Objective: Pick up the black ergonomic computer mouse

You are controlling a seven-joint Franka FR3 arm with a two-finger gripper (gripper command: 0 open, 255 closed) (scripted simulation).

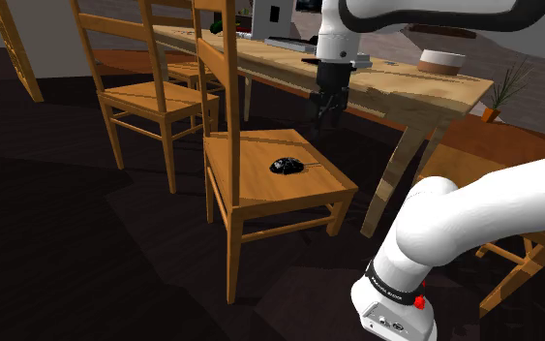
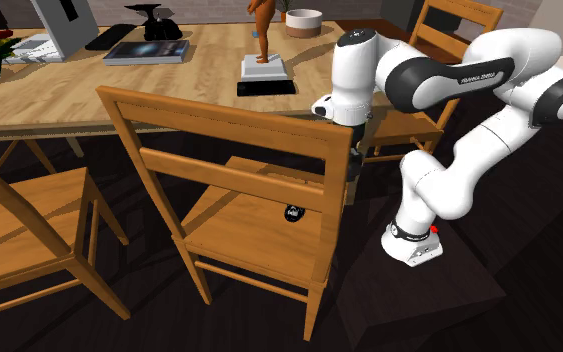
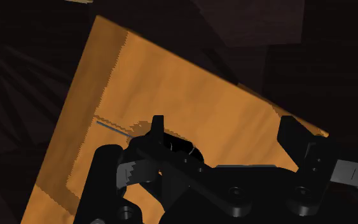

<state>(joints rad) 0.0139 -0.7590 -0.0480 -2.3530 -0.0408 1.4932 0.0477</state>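
One risk with the wide-open gripper [image 1: 326,107] above the chair seat [image 1: 251,189]: the black mouse [image 1: 286,166] mid-seat looks off-centre, so a straight drop could shove it.

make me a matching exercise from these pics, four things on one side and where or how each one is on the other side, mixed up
Things
1. mouse
2. gripper
3. round pot
4. figurine

Places or states
A. standing on a flat base on the table
B. lying on the chair seat
C. white and brown, straight on the table top
D. above the chair seat, jaws apart

Pairs: 1-B, 2-D, 3-C, 4-A
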